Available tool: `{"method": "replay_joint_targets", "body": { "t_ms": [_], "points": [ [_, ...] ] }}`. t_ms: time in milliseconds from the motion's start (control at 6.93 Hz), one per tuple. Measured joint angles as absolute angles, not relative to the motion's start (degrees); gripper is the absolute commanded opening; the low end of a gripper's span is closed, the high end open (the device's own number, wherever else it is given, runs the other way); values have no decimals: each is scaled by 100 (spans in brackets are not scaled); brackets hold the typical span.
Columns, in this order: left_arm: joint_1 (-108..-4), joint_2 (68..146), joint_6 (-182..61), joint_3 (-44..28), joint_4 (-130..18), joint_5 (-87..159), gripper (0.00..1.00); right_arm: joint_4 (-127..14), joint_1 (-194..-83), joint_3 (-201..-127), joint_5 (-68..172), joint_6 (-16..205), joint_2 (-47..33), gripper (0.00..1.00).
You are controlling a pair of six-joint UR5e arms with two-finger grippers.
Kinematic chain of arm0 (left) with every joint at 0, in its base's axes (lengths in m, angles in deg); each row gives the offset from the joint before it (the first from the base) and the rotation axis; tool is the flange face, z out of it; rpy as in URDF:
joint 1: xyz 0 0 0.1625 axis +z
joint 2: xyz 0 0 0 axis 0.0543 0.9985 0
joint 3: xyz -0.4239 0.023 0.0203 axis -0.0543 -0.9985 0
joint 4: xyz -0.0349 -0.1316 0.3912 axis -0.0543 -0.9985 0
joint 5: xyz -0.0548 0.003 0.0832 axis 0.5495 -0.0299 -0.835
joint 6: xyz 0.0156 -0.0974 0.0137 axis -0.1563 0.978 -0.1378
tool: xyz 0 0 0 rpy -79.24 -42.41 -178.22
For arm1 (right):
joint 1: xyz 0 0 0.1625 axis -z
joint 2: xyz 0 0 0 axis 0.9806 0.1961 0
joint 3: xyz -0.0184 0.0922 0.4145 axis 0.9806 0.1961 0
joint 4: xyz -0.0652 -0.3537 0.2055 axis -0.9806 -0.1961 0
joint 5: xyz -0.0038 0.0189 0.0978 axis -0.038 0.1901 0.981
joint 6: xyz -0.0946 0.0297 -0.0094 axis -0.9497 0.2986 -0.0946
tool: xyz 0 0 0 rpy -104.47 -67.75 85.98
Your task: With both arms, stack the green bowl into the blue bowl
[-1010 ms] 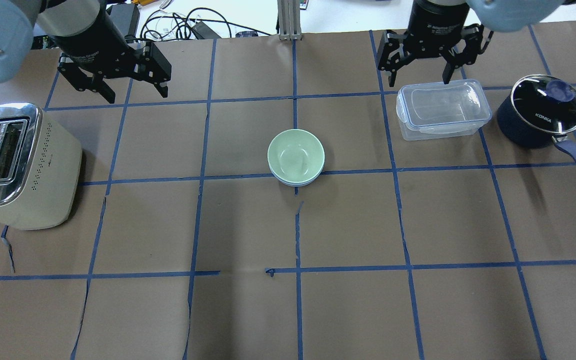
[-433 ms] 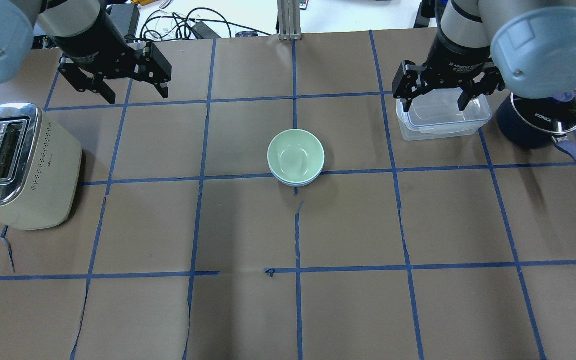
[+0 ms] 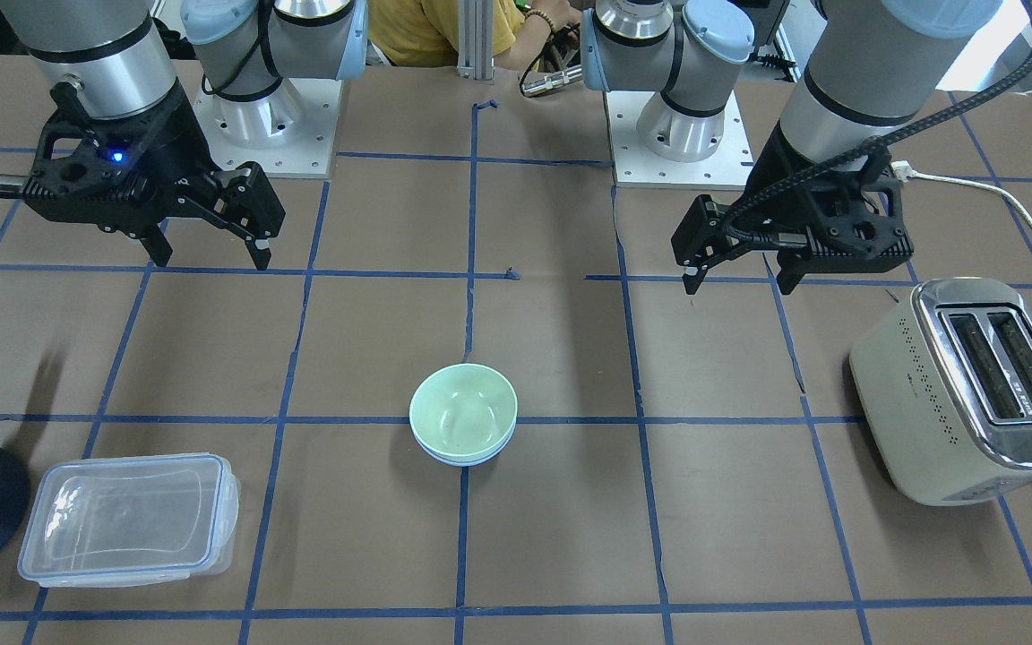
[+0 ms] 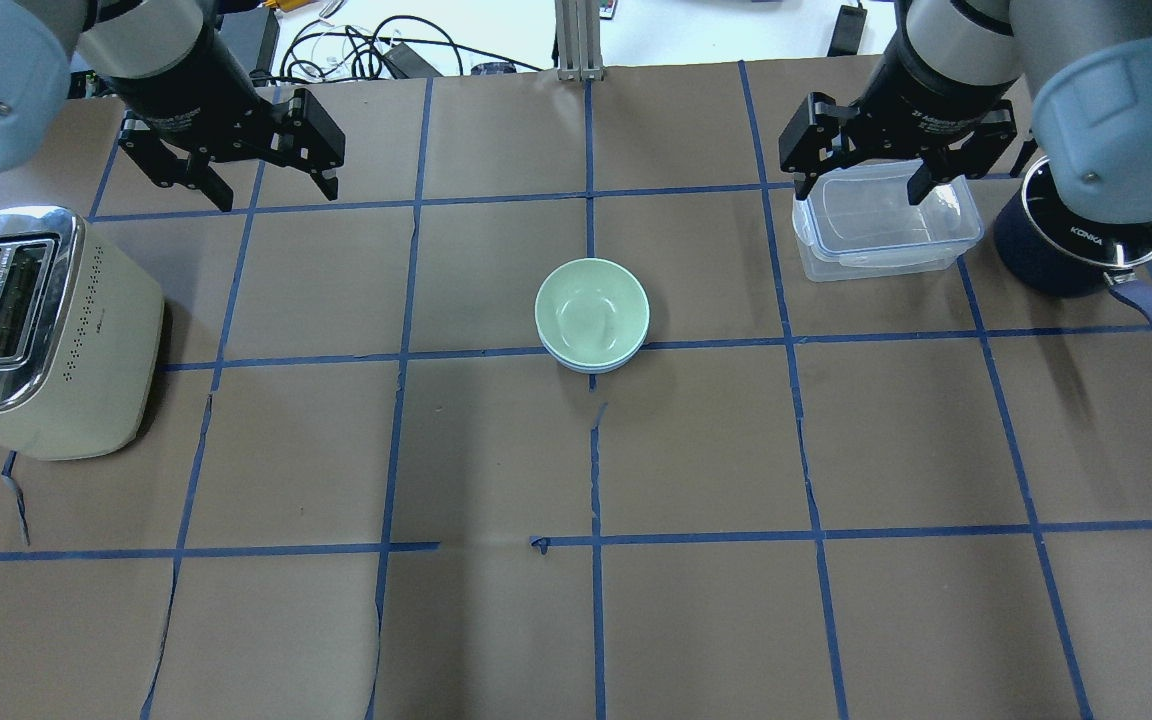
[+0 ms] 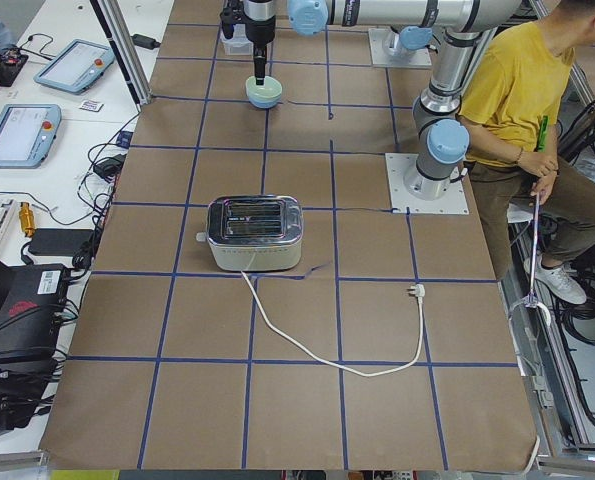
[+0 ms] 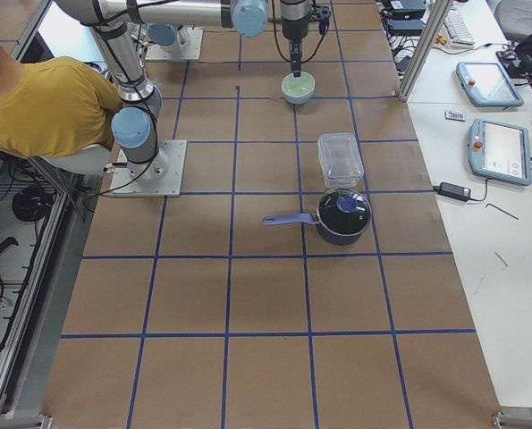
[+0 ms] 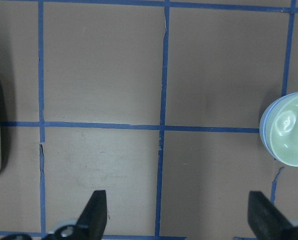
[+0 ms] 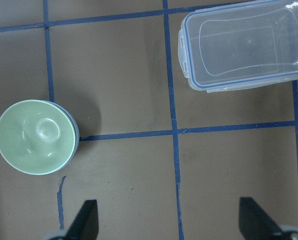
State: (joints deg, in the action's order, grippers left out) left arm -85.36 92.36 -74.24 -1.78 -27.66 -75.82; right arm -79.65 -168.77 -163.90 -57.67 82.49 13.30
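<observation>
- Our left gripper hangs with its jaws spread wide, holding nothing.
- Our right gripper is spread and empty too, and a clear container lies near its jaws.
- Between the two pairs of jaws, well apart from both, we see the green bowl nested inside the blue bowl.
- Outward of the left jaws stands a toaster, and outward of the right jaws a saucepan.

"KONKA" stands in white capitals on the pan lid. White print on the body of the right pincer is too blurred to read, and so is a small dark mark on the toaster.
</observation>
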Motion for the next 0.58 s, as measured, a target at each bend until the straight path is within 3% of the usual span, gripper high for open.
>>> {"method": "replay_joint_targets", "body": {
  "t_ms": [577],
  "points": [
    [-8533,9232,-7430,-186,-2766,-7584,100,-7103,-16862,-16419,-5904,8216,1543,100]
  ]
}}
